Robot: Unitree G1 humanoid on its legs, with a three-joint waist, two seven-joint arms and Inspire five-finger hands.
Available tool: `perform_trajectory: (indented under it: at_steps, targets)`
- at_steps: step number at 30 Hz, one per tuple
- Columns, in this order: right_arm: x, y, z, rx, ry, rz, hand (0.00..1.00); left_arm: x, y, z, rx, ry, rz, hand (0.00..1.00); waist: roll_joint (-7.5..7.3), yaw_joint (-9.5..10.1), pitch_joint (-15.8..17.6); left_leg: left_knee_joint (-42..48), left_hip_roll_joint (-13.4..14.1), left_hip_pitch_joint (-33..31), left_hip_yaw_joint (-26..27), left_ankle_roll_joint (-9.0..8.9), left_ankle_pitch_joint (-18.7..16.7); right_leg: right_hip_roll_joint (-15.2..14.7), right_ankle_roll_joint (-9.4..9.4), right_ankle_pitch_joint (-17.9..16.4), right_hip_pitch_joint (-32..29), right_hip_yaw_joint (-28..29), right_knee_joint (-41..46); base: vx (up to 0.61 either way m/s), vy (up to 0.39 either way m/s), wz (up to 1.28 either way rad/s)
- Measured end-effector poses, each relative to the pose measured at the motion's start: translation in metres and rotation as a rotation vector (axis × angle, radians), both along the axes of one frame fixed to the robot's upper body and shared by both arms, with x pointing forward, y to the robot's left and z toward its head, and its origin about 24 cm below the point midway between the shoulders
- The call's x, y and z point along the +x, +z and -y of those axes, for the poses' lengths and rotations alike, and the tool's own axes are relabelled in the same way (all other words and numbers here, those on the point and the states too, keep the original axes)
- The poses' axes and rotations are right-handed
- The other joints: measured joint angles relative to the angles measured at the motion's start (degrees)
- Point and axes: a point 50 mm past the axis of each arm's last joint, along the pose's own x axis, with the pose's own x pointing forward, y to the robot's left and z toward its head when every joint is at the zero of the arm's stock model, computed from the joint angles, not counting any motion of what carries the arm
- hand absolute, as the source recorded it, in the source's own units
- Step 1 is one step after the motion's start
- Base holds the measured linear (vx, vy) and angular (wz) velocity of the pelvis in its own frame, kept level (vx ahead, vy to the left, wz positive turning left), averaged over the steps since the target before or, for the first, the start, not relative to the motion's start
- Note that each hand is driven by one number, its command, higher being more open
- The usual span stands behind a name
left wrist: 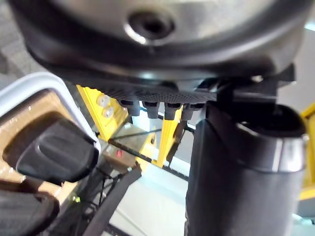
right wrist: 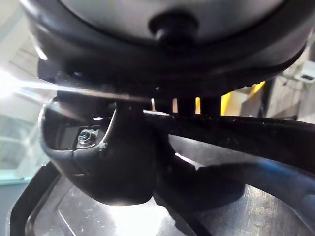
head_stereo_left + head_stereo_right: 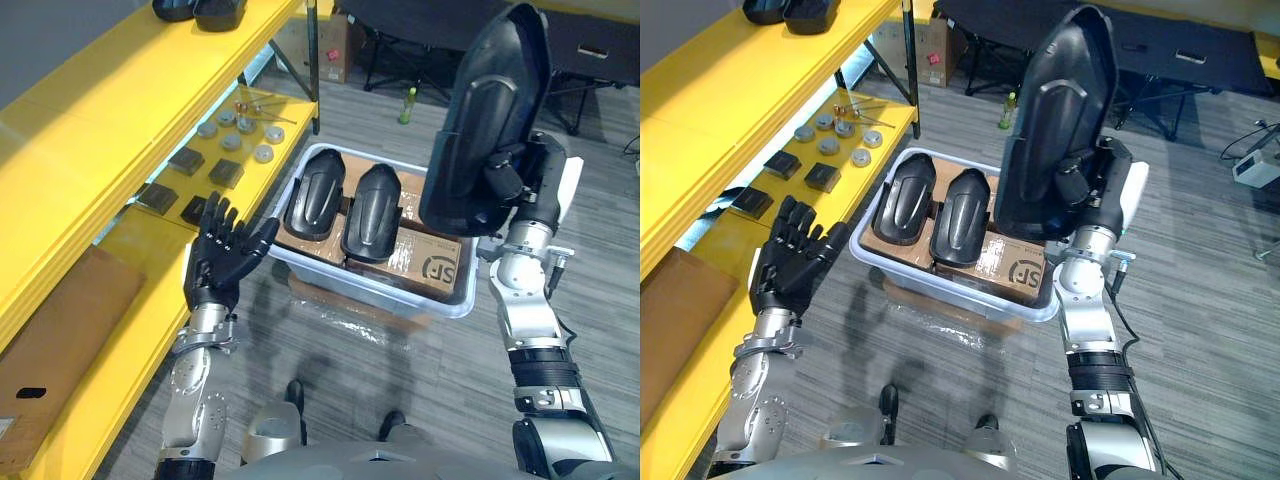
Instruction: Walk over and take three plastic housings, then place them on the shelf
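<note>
Currently, 1 black plastic housing [image 3: 490, 110] is gripped upright by the right hand [image 3: 512, 180] above the pale bin [image 3: 385, 292], where 2 more housings [image 3: 316, 195] are laid side by side on cardboard boxes [image 3: 440, 255]. The left hand [image 3: 222, 252] is held flat, fingers spread, beside the yellow shelf [image 3: 100, 120].
</note>
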Motion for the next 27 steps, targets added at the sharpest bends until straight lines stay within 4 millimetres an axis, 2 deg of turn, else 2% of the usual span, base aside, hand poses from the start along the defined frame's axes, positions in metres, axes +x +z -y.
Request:
perform_trajectory:
  at_steps: [4,7,17,21,23,27]
  targets:
    - [-0.002,0.010,-0.033,-0.028,0.140,0.086,0.00,0.002,0.003,0.019,-0.004,-0.106,0.024,1.00,-0.22,0.01,-1.7,-0.7,0.1,0.2,0.6,-0.29,-0.1,0.2,-0.02,0.3,0.0,0.2,-0.9,-0.06,0.002,-0.07]
    - [-0.001,0.005,-0.053,-0.019,0.230,0.079,0.00,0.001,0.003,0.023,0.007,-0.149,0.027,1.00,-0.68,0.04,-3.4,-0.9,0.1,0.4,1.1,-0.40,-0.2,0.2,-0.03,0.4,0.0,0.7,-1.3,-0.04,0.016,-0.09]
    - [-0.003,-0.010,-0.099,-0.020,0.437,0.005,0.00,0.004,0.006,0.032,0.045,-0.208,0.039,1.00,-1.17,0.05,-4.3,-2.2,-0.1,0.6,1.0,-0.48,1.0,0.2,-0.42,1.1,-0.1,0.5,-1.7,0.00,0.003,0.00]
    - [-0.005,-0.025,-0.117,-0.012,0.505,-0.055,0.00,0.006,0.014,0.040,0.045,-0.250,0.075,1.00,-1.84,0.14,-5.9,-2.6,-0.3,0.7,0.6,-0.47,1.0,0.2,-0.47,1.1,0.1,-0.2,-1.9,0.04,0.009,0.07]
    - [-0.007,-0.031,-0.128,-0.004,0.548,-0.082,0.00,0.006,0.025,0.044,0.040,-0.277,0.126,1.00,-2.25,0.16,-6.2,-2.7,-0.3,0.7,0.4,-0.46,1.1,0.2,-0.41,1.2,0.1,-0.2,-1.9,0.03,0.013,0.02]
    - [-0.010,-0.040,-0.141,-0.014,0.606,-0.115,0.00,0.006,0.031,0.051,0.025,-0.321,0.159,1.00,-2.22,0.22,-6.4,-2.7,-0.6,0.8,0.0,-0.36,1.1,0.0,-0.39,1.5,0.5,-0.5,-2.1,0.01,0.021,0.05]
